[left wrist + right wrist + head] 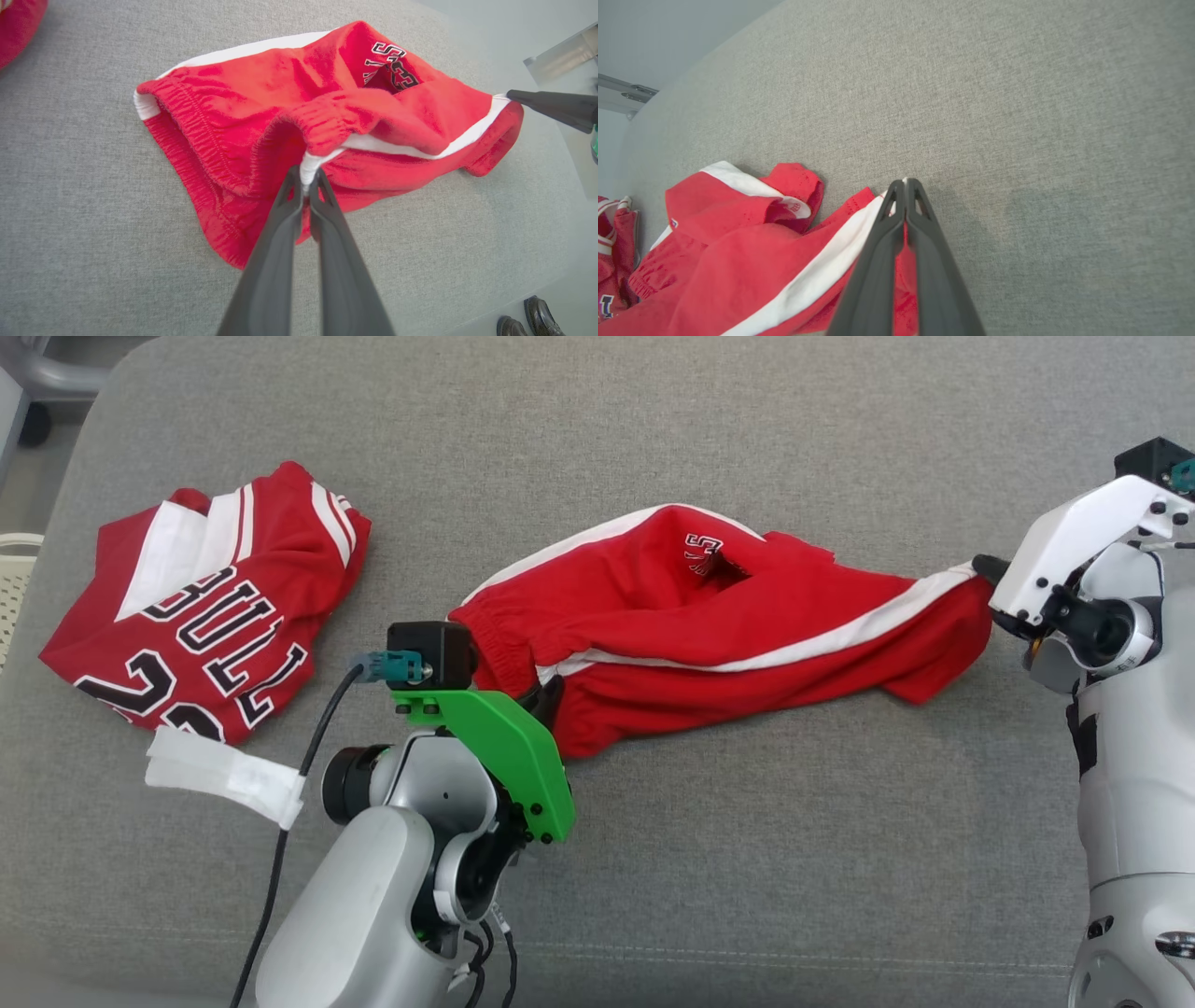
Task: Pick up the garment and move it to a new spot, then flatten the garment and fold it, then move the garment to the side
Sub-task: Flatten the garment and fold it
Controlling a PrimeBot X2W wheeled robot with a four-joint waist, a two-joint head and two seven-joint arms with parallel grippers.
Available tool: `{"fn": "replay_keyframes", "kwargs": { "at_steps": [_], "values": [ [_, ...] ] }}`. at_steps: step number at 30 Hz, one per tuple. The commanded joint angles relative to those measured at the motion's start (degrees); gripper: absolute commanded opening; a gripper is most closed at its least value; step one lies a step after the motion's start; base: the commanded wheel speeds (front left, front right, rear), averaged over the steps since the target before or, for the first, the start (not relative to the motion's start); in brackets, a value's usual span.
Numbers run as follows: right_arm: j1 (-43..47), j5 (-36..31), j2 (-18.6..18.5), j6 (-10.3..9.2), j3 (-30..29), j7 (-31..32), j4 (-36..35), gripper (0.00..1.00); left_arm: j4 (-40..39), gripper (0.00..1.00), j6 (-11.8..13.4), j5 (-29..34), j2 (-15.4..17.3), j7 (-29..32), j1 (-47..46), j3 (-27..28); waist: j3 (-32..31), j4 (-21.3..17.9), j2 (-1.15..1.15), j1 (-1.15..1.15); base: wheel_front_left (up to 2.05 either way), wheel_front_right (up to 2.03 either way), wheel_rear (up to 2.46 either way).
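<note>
The shorts lie crumpled in the middle of the cushion, not yet flat or folded. The left gripper clamps the waistband at 8 o'clock. The right gripper clamps the hem at 3 o'clock.

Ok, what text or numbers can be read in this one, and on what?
"BULL": black, white-edged letters on the red jersey, cut off at a fold.
"2": on the same jersey, then a second digit half hidden.
"S": on the red shorts; the rest of that lettering is crumpled into a fold, unreadable.
</note>
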Motion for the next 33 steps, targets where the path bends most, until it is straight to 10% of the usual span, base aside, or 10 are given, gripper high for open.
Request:
{"fn": "replay_keyframes", "kwargs": {
  "at_steps": [1,33],
  "values": [
    [0.83,1.39,-0.42,0.0,0.15,-0.77,-1.27,0.0,-0.41,0.0,-0.2,-0.85,0.03,-0.89,-1.15,0.44,-0.97,-0.08,0.0,0.0,0.0,0.0,0.0],
    [1.07,30.27,2.8,0.01,4.28,-10.96,-27.82,0.0,-6.06,0.0,-0.7,-9.41,-1.43,-10.34,-14.62,5.9,-4.56,-8.51,0.0,0.0,0.0,0.0,0.0]
  ]
}}
